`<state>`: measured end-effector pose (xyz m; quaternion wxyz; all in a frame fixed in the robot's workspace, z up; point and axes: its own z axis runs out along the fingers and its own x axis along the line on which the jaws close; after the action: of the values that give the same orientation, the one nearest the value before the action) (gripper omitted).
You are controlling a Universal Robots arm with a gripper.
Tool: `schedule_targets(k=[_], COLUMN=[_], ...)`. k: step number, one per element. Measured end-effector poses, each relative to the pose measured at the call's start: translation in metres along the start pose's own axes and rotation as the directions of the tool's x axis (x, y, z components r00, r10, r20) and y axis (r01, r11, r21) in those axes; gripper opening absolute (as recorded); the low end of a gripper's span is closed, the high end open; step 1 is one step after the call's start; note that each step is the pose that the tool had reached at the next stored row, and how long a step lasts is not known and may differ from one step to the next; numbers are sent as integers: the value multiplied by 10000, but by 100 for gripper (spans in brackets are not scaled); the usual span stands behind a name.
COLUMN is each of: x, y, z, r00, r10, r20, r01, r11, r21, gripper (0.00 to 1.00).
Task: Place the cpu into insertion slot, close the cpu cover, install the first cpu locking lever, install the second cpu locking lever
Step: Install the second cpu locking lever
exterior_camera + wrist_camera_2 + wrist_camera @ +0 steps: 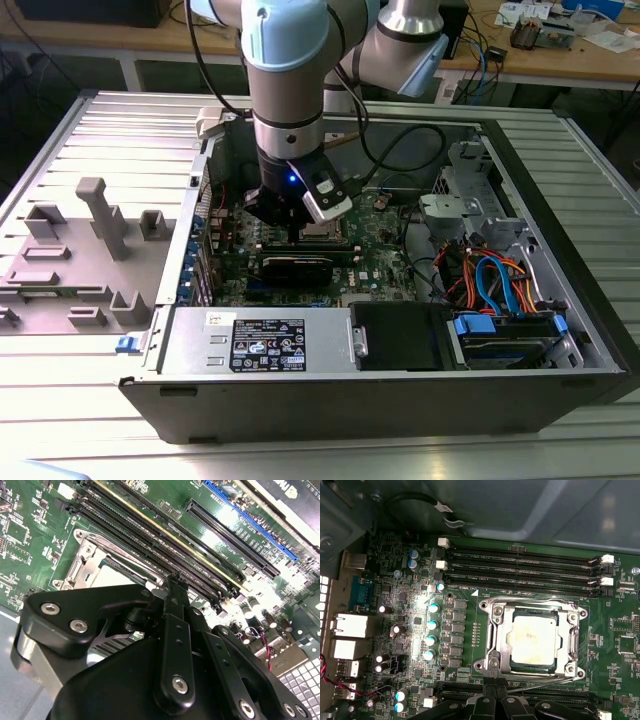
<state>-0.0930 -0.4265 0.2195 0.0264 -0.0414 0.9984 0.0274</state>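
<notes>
1. CPU: in the first wrist view it lies flat in the insertion slot, centre-right of the frame, its pale metal top showing through the window of the cpu cover, which appears folded down around it.
2. Gripper: at the lower edge of the same frame, its dark fingers meet at a narrow tip with no gap visible between them and nothing held. The tip sits just beside the socket's near rim, on the side of a thin silver locking lever that runs along that rim, its long axis parallel to the memory slots beyond.
3. Second wrist view: the gripper's tip stands at centre frame, the socket frame to its upper left. Whether the tip touches the lever cannot be told.
4. Exterior view: the arm hangs upright over the green circuit board inside the open computer case, upper centre.
</notes>
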Motion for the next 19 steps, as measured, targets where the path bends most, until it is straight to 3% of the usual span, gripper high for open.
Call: schedule_targets(k=[9, 13, 19], x=[21, 19, 18], y=[16, 19, 18], z=[25, -22, -28], r00=[10000, 10000, 10000], r10=[-2, -1, -1], r20=[43, 43, 44], r01=[2, 1, 1], r11=[10000, 10000, 10000], r21=[-21, -21, -21], gripper=[11, 11, 11])
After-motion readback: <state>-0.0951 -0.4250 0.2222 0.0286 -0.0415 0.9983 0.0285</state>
